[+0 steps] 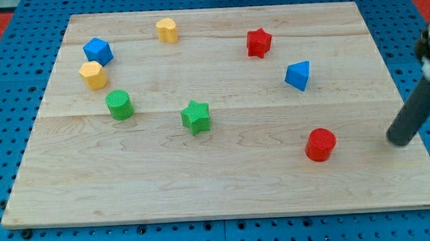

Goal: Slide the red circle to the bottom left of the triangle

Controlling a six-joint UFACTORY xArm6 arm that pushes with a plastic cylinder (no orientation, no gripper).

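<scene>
The red circle (321, 144) lies on the wooden board at the lower right. The blue triangle (298, 75) sits above it, slightly to the left, well apart from it. My tip (399, 141) rests on the board near the right edge, level with the red circle and well to its right, not touching it.
A red star (258, 42) lies at the upper middle right. A green star (196, 116) is at the centre. A green cylinder (119, 105), a yellow hexagon (93, 75), a blue cube (97, 51) and a yellow heart-like block (167, 29) stand at the left and top. The board's right edge (417, 126) is close to my tip.
</scene>
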